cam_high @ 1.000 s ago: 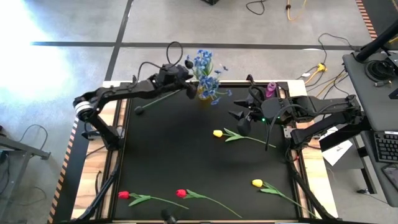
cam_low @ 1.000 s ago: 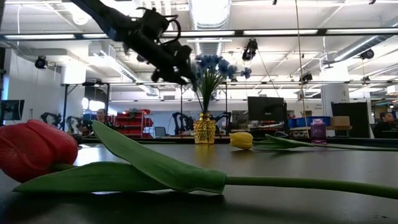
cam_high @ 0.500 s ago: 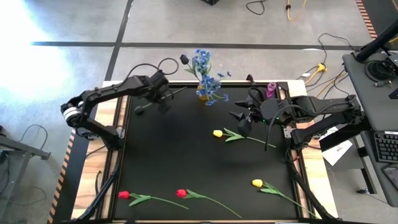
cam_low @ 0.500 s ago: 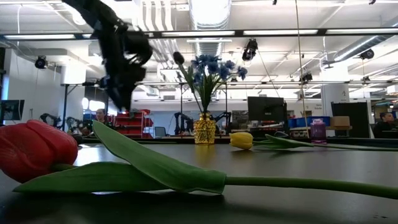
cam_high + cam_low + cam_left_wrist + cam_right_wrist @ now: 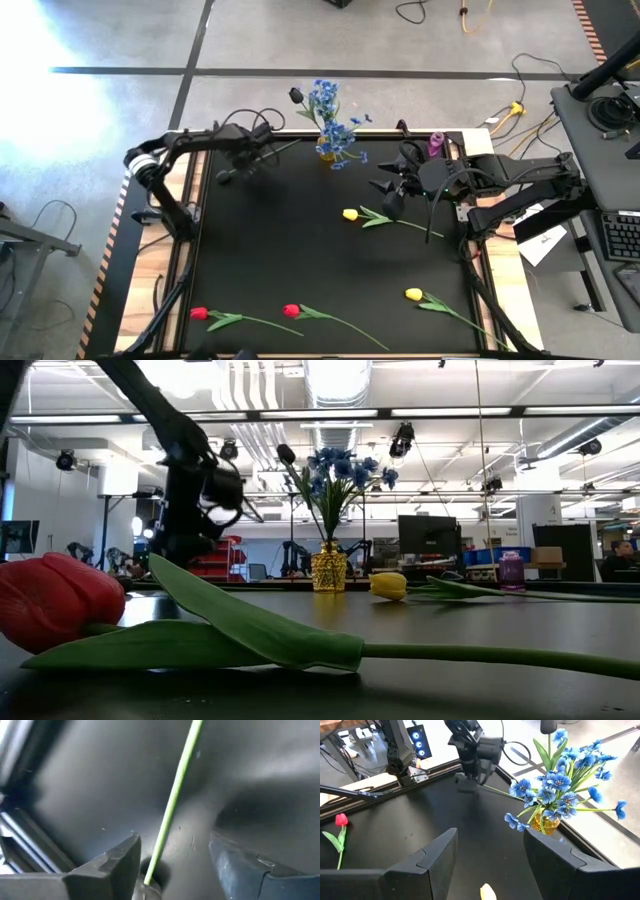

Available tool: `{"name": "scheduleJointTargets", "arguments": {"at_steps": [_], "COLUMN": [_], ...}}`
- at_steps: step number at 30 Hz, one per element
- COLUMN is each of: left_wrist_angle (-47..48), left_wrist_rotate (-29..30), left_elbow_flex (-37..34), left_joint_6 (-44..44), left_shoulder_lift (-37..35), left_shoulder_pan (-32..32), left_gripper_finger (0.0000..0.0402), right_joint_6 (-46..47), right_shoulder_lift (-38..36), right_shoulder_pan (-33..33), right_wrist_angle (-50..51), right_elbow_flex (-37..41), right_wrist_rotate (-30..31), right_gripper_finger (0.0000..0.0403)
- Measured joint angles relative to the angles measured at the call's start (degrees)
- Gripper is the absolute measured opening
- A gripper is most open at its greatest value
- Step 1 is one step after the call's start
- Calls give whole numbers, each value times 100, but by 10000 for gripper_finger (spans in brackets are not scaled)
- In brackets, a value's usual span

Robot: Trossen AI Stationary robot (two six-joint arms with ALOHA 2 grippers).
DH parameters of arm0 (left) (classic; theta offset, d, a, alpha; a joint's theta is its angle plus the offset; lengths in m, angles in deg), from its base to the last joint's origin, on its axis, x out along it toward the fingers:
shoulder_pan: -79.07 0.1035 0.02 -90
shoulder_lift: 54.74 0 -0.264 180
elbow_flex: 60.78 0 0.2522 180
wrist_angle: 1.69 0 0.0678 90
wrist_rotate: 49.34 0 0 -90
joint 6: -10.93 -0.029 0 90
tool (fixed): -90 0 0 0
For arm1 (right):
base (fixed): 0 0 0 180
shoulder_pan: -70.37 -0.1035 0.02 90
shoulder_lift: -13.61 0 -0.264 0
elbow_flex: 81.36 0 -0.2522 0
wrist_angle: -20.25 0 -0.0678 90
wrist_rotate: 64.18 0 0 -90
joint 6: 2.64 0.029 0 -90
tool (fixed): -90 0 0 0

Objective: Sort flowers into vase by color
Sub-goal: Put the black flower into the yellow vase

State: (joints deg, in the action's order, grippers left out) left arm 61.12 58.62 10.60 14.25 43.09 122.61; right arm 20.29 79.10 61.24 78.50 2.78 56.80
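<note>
Slippage looked the likeliest fault. The left gripper (image 5: 172,845) stood with its fingers wide and holding nothing, one on each side of the thin green stem of a black-headed tulip (image 5: 222,178) that lay on the table. The stem ran out ahead between the fingers, nearer one finger than the other, and the dark head sat close under the wrist. On so slim and round a stem, closing off-centre could have rolled it aside or pinched only its edge. A grip that close to the head would probably have left the long stem hanging free beyond the fingertips.

That free end pointed toward the gold vase (image 5: 326,153), which already held blue sprays (image 5: 330,105) and another black tulip (image 5: 295,95). A careless lift or turn might therefore have swept the stem into the vase and tipped it or dragged blossoms out.

The right gripper (image 5: 388,195) waited with its fingers apart and empty, a yellow tulip (image 5: 350,214) lying just in front of them.
</note>
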Motion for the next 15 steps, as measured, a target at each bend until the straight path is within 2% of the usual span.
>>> {"name": "scheduleJointTargets", "arguments": {"at_steps": [4, 9, 15], "left_wrist_angle": [138, 153, 153], "left_wrist_rotate": [83, 180, 210], "left_elbow_flex": [63, 65, 49], "left_joint_6": [-244, -274, -505], "left_shoulder_lift": [373, 572, 515], "left_shoulder_pan": [204, 520, 624], "left_gripper_finger": [184, 125, 35], "right_joint_6": [1, -5, -44], "right_shoulder_lift": [0, 0, 0], "right_shoulder_pan": [0, 0, 0], "right_wrist_angle": [10, 26, 26], "right_elbow_flex": [0, 0, 0], "right_wrist_rotate": [-12, -93, -97], "right_gripper_finger": [219, 219, 219]}}
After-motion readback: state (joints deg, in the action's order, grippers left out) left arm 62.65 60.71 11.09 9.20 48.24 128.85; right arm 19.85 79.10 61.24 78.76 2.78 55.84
